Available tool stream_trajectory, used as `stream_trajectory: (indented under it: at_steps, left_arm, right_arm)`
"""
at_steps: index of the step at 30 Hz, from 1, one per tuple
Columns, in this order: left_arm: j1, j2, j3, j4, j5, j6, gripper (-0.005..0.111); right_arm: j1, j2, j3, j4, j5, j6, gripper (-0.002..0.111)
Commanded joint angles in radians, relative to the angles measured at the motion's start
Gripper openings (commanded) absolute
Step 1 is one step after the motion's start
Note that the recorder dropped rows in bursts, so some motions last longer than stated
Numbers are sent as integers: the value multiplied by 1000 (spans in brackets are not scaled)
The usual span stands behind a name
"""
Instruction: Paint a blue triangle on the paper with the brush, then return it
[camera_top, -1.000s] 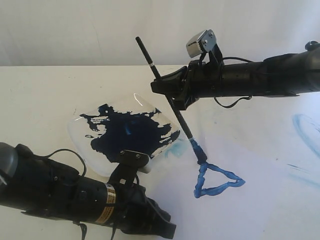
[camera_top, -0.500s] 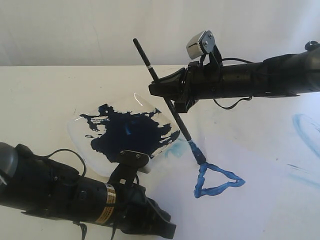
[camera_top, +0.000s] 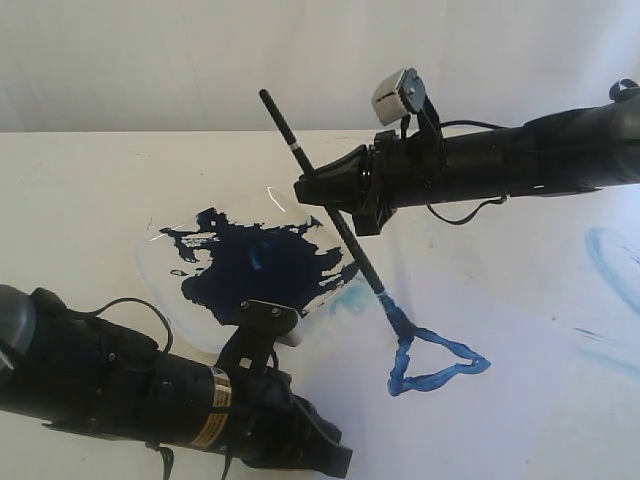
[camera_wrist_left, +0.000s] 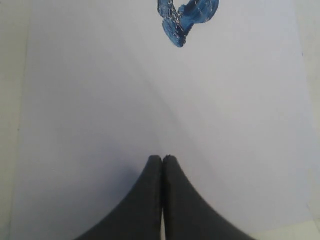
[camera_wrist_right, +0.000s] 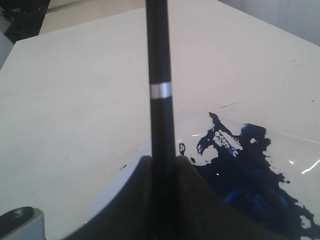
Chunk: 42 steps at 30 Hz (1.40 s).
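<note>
brush (camera_top: 362, 262) slants, pinched mid-handle between jaws of right gripper (camera_top: 322, 192).

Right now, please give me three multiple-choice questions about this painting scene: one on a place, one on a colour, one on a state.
1. In the exterior view, the clear square plastic dish of dark navy paint lies: A left of the glossy blue triangle outline; B right of it; C on top of it.
2. The small ring on the long black-handled paintbrush is: A red; B pale silver; C green.
3. The left gripper is: A wide open; B shut on the paintbrush; C shut and empty.
Answers: 1 A, the dish sits left of the outline; 2 B, the right wrist view shows a pale band; 3 C, its jaws meet with nothing between.
</note>
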Motion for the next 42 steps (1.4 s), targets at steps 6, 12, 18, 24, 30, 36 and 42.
stream_trajectory:
  at_steps: [6,12,18,24,30,36,42]
  left_arm:
    - [0,5,18,22,77,2,0]
    - [0,5,18,22,77,2,0]
    - [0,5,18,22,77,2,0]
    - [0,5,18,22,77,2,0]
    - [0,5,18,22,77,2,0]
    - [0,5,18,22,77,2,0]
    - [0,5,18,22,77,2,0]
  right_arm:
    - [-8,0,-2,-14,49,20,0]
    - [-8,0,-2,-34,66,40,0]
    - [-8,0,2,-42,94,41,0]
    - [-6,0,2,-42,118,51,0]
    - [-6,0,13,-52,134,60,0]
    - [-6,0,36,-42,148,60,0]
    - [-6,-2,40,-34,148,60,0]
